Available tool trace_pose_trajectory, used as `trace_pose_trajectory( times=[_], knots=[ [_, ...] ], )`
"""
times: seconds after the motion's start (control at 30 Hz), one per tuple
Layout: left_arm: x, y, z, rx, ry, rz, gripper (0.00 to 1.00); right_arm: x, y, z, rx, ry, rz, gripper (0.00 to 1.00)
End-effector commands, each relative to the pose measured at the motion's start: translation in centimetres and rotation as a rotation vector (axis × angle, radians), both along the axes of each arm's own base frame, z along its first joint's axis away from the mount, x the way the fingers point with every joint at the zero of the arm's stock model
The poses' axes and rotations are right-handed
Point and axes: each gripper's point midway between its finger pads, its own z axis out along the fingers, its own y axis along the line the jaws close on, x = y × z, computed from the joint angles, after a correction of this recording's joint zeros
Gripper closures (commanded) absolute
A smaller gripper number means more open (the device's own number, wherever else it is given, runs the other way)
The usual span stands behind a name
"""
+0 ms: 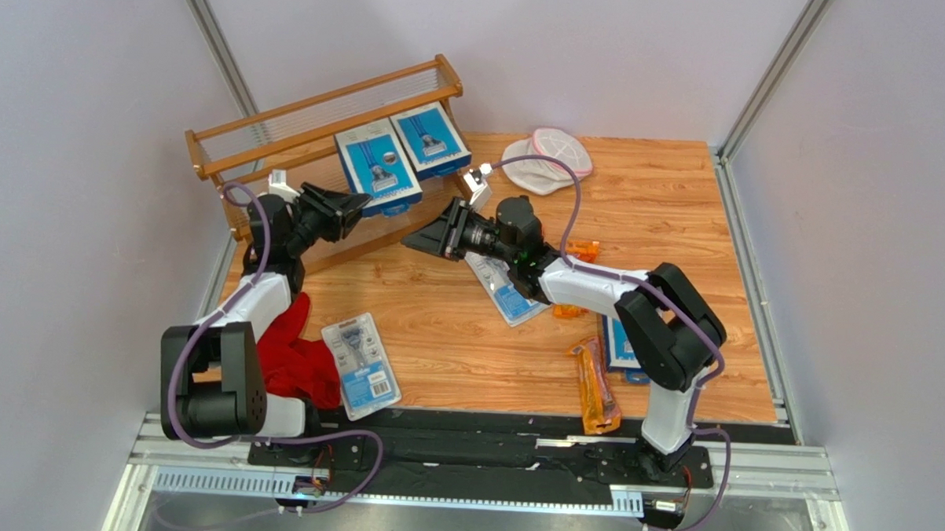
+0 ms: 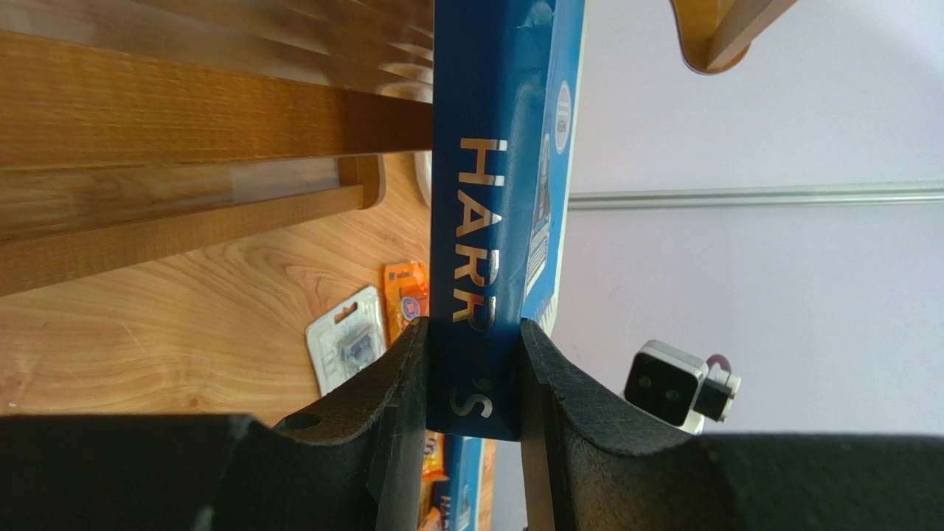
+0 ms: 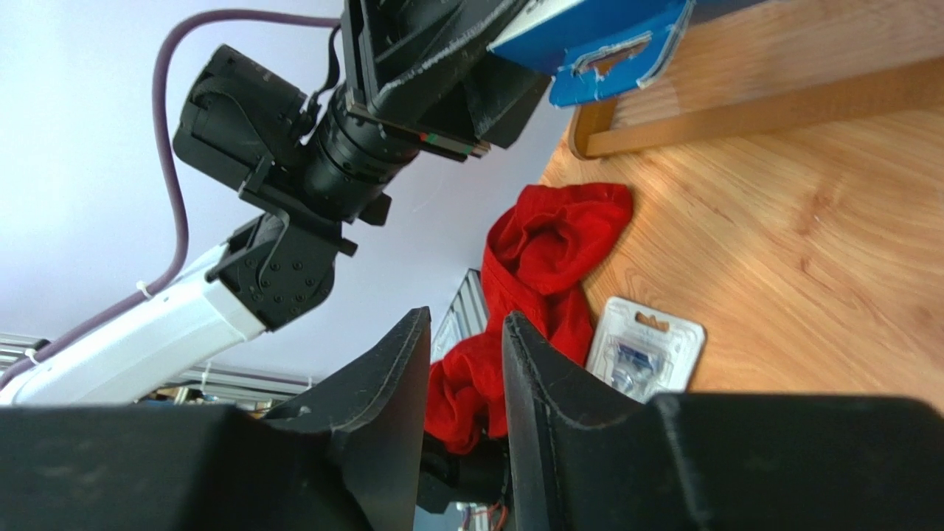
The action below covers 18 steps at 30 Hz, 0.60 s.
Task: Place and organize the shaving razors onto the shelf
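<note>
1. Left hand (image 1: 352,205): pressed onto the lower edge of a blue box (image 2: 499,166), one finger on each flat face. The box lies face up on the shelf (image 1: 317,109).
2. A second blue box (image 1: 430,140) leans on the shelf just beside the held one, on its right.
3. Right hand (image 3: 465,321): fingers drawn near each other with a narrow gap and nothing between them. It hangs above the desk (image 1: 462,360), near the front of the shelf and apart from the left hand.
4. Lying on the desk:
   - a blister pack (image 1: 362,358), touching the red cloth (image 1: 297,356) near the left arm's base;
   - an orange bag (image 1: 597,388), at the near edge by the right arm's base.
</note>
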Motion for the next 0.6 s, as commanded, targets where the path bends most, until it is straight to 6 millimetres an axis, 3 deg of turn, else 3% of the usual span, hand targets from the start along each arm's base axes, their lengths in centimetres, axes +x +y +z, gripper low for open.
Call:
trace_pose_trajectory(
  times=[0.0,0.3,0.57],
  knots=[
    [1.0,0.7,2.2,0.032,-0.089,-0.017,0.99,0.7,2.0,3.0,0.089,-0.045,0.04,0.71],
    [2.0,0.5,1.7,0.003,-0.075,-0.069,0.88,2.6,4.7,1.0,0.038,-0.009,0.042,0.86],
    [2.1,0.4,2.4,0.011,-0.087,-0.081,0.66,3.1,5.1,0.3,-0.018,-0.028,0.007,0.93]
  ],
)
